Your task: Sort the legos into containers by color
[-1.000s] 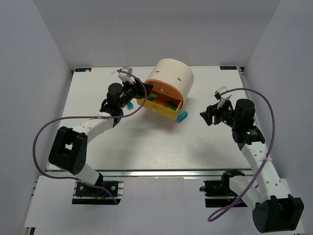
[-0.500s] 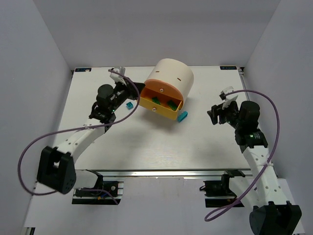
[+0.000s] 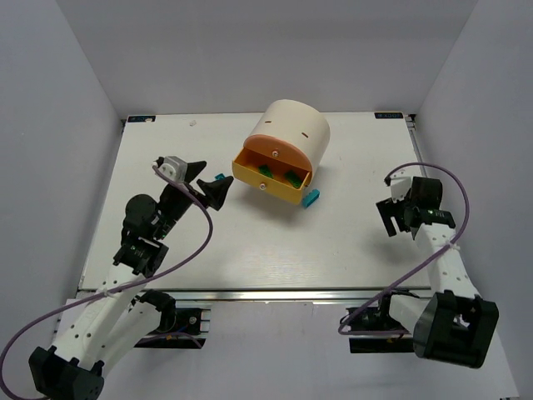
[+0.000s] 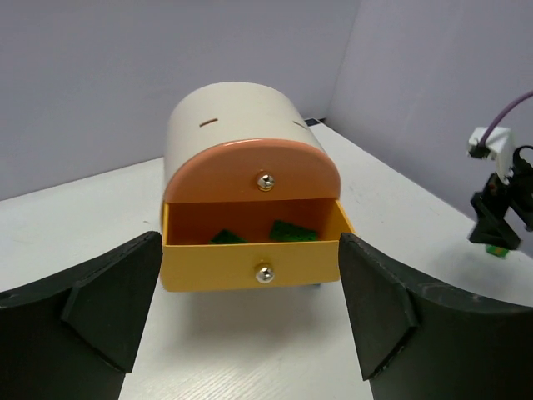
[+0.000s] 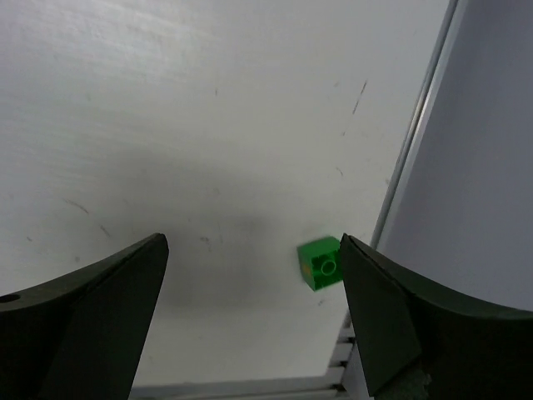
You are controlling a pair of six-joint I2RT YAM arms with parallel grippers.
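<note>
The cream drum (image 3: 293, 125) stands at the back middle, its yellow drawer (image 3: 250, 177) pulled open. Two dark green legos (image 3: 293, 176) lie in it; they also show in the left wrist view (image 4: 291, 231). One teal lego (image 3: 311, 197) lies right of the drawer, another (image 3: 223, 177) left of it. My left gripper (image 3: 208, 182) is open and empty, facing the drawer front (image 4: 254, 271) from a short way off. My right gripper (image 3: 393, 218) is open, low over the table's right side. A green lego (image 5: 321, 262) lies just inside its right finger (image 5: 391, 308).
The table's right rail (image 5: 408, 150) and near edge run close to the green lego. The peach drawer (image 4: 250, 171) above the yellow one is shut. The right arm (image 4: 500, 200) shows at the far right in the left wrist view.
My left gripper has drawn back from the drawer toward the near left. My right gripper has swung right and nearer, away from the drum, and now hangs over the green lego.
</note>
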